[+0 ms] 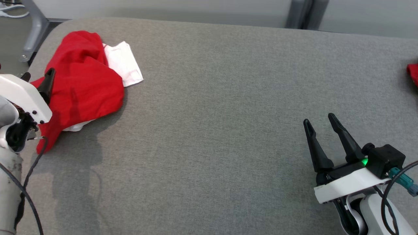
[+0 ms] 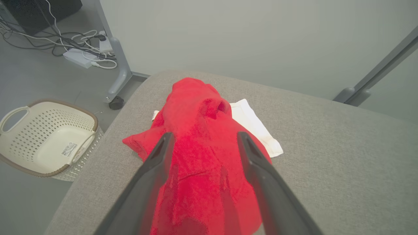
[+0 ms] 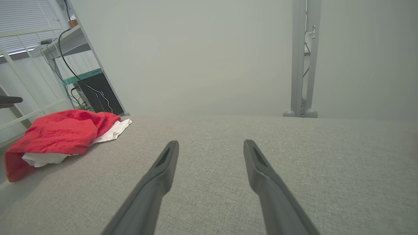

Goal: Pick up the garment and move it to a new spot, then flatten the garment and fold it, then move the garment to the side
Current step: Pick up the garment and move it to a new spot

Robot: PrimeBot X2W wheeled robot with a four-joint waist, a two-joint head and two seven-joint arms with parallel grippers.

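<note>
Since the red garment (image 1: 81,78) is seen lying crumpled near the far left corner of the grey padded table (image 1: 228,98), draped over a white cloth (image 1: 125,62), the first step, the pick-up, is judged to be in hand and not yet made. The left gripper (image 2: 205,137) is held at the near side of the heap with its fingers spread wide and nothing clamped between them; in the left wrist view the red fabric is framed between the two fingers, though whether the tips touch it cannot be told. The right gripper (image 1: 319,120) is likewise seen wide open and empty, poised over bare table at the near right, well apart from the garment. For the next move, a descent of the left fingers onto a raised fold of the red fabric is called for, followed by a closing on the red layer alone, so that the white cloth is not dragged along; whether the two are separate pieces cannot be told. A broad bare stretch of table towards the middle is offered as the new spot, where flattening and folding could be done
</note>
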